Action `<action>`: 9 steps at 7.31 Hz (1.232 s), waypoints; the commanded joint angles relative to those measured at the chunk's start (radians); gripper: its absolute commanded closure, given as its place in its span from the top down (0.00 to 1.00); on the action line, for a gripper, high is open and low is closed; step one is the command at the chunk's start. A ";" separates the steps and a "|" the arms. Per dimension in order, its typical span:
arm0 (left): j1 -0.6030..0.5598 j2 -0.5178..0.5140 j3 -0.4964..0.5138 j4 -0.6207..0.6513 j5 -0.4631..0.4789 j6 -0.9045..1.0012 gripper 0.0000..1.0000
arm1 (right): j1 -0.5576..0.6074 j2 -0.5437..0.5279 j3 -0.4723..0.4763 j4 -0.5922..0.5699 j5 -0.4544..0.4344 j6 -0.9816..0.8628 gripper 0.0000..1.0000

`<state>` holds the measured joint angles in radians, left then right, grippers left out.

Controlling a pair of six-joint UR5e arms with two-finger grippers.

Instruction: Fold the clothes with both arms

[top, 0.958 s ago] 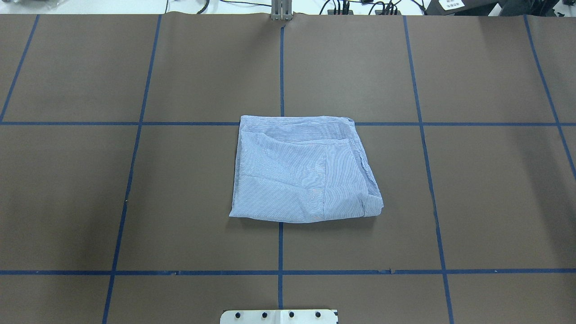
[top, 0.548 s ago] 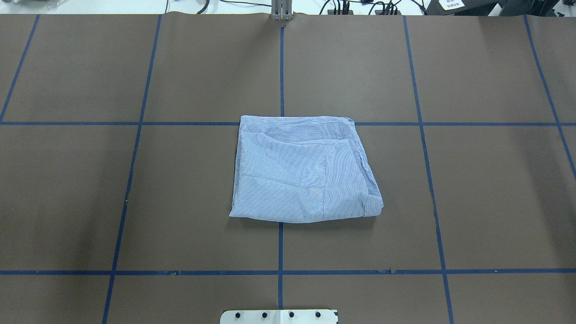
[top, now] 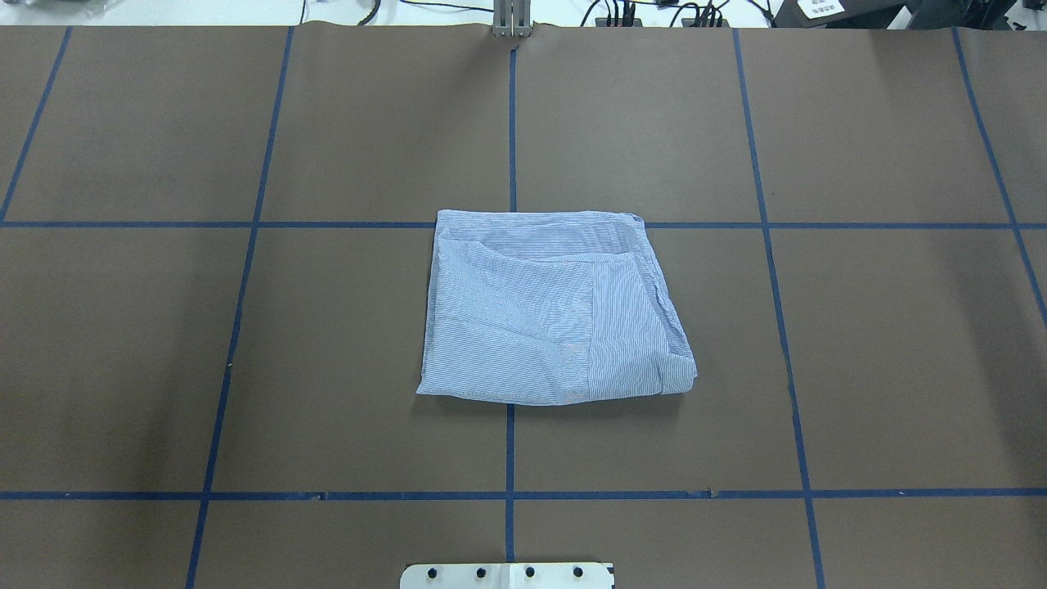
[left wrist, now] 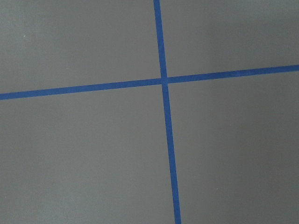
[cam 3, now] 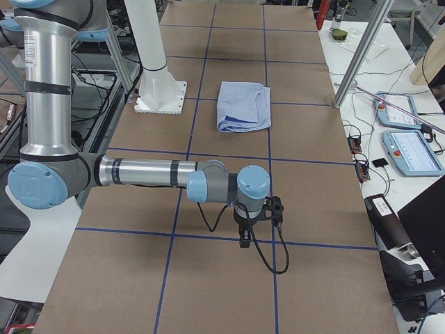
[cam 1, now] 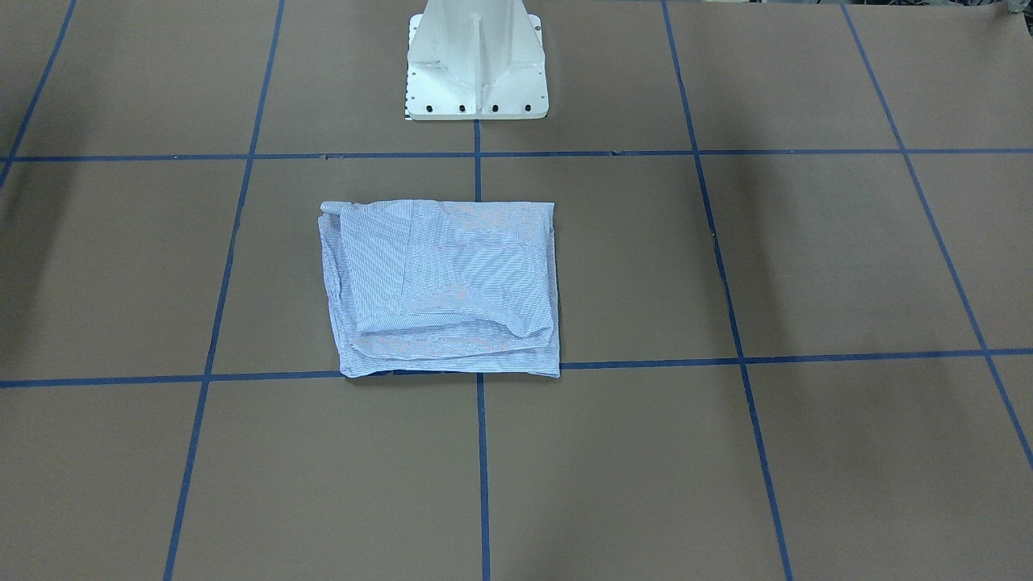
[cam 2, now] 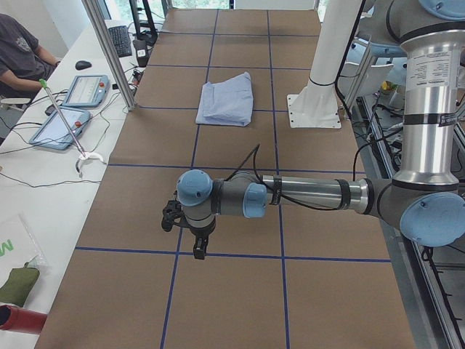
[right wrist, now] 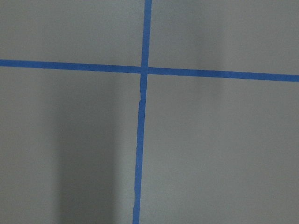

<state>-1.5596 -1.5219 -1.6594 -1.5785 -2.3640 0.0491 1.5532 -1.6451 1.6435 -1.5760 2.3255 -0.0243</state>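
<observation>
On the brown blue-taped table (top: 245,327) lies a folded blue-striped shirt (top: 548,311), the black left gripper (cam 2: 198,247) and right gripper (cam 3: 243,236) well apart from it, their opening impossible to tell.

L arm (cam 2: 305,195) stretched low over table (cam 2: 109,218), tool (cam 2: 199,251) pointing down, well apart from folded shirt (cam 2: 227,98).

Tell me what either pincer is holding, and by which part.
Nothing is held. The folded shirt lies free in the middle of the table; the left pincer and right pincer hang near its opposite ends, far from the shirt.
</observation>
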 commanded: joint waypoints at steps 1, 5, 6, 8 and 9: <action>-0.002 -0.001 -0.003 0.000 0.002 -0.002 1.00 | -0.001 -0.054 0.072 0.004 0.003 0.150 1.00; -0.002 -0.006 -0.008 0.000 0.005 -0.002 1.00 | -0.001 -0.065 0.091 0.005 0.003 0.167 1.00; -0.002 -0.006 -0.008 0.000 0.005 -0.003 1.00 | -0.001 -0.064 0.091 0.005 0.005 0.165 1.00; -0.002 -0.006 -0.008 0.000 0.005 -0.003 1.00 | -0.001 -0.064 0.088 0.004 0.005 0.167 1.00; -0.002 -0.007 -0.008 0.000 0.005 -0.003 1.00 | -0.002 -0.062 0.088 0.004 0.006 0.168 1.00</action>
<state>-1.5616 -1.5283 -1.6674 -1.5785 -2.3593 0.0464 1.5518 -1.7086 1.7327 -1.5721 2.3304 0.1428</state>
